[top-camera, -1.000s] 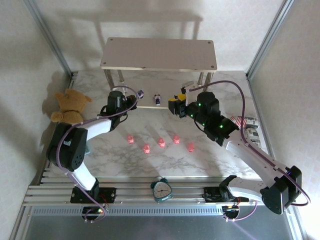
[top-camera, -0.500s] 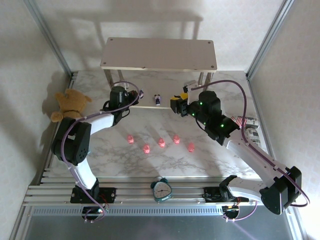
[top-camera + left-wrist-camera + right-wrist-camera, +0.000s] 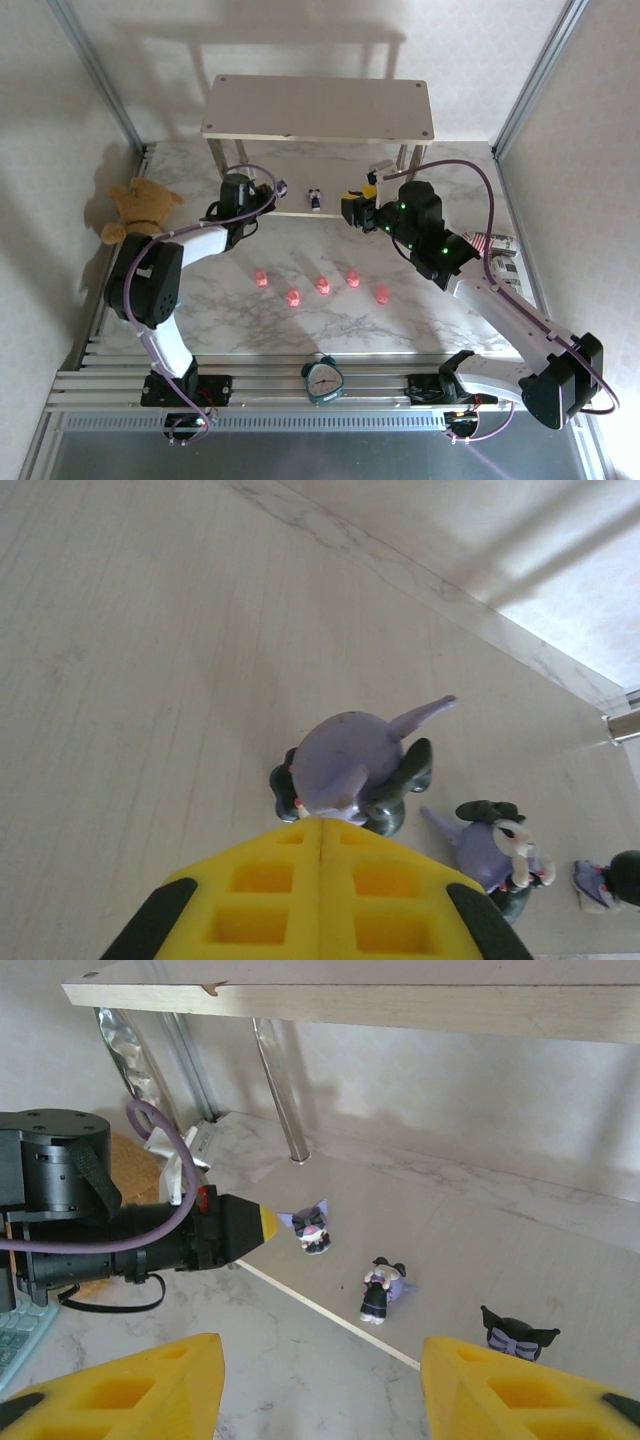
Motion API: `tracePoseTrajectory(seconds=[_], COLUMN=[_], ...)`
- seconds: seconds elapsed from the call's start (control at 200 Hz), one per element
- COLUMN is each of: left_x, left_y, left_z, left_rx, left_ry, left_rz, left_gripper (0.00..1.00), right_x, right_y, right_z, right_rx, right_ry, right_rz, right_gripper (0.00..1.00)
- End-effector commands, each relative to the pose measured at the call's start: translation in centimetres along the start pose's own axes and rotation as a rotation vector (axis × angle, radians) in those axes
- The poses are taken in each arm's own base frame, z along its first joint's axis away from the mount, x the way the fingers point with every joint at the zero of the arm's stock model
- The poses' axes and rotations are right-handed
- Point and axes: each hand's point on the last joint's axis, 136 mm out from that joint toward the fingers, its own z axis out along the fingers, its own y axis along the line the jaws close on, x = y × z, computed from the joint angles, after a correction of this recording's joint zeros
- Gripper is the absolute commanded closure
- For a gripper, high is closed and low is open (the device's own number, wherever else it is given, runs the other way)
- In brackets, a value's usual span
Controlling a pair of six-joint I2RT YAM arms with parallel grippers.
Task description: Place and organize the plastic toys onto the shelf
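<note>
Left fingers (image 3: pixel 270 890) sit pressed together, tip just beside a purple figurine (image 3: pixel 345 765) on the shelf's lower board (image 3: pixel 150 630), likely to nudge it into line; right fingers (image 3: pixel 130 1385) hang half-spread, empty; pink pigs (image 3: pixel 322 285) wait on the bench (image 3: pixel 250 325).
</note>
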Motion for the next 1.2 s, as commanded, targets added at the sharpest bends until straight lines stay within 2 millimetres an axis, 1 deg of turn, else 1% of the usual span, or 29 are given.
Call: tracePoseTrajectory(seconds=[0.0,0.445,0.631,0.676,0.701,0.766,1.191], left_x=[-1.1,-1.4,-1.8,-1.7,-1.3,-1.3,-2.1], left_y=[0.7,1.3,1.3,1.3,1.7,1.8,2.2], left_z=[0.6,1.6,1.6,1.6,1.5,1.5,1.0], left_rx=[-0.034,-0.065,-0.066,-0.066,-0.083,-0.087,-0.108], left_ry=[-0.023,-0.024,-0.033,-0.032,-0.015,-0.015,-0.035], left_rz=[-0.019,-0.013,-0.009,-0.008,-0.009,-0.008,-0.002], left_gripper=[1.0,1.0,1.0,1.0,1.0,1.0,1.0], right_x=[-1.3,-1.2,-1.3,-1.3,-1.3,-1.4,-1.3], right_y=[-0.3,-1.1,-1.4,-1.4,-1.5,-1.5,-1.4], right_z=[-0.8,-1.1,-1.4,-1.4,-1.5,-1.6,-1.8], right_rx=[0.011,0.027,0.029,0.027,0.028,0.027,0.021], right_ry=[-0.043,-0.045,-0.052,-0.055,-0.055,-0.058,-0.059], right_rz=[0.003,0.006,0.016,0.019,0.021,0.023,0.028], right_gripper=[0.44,0.43,0.43,0.43,0.43,0.43,0.43])
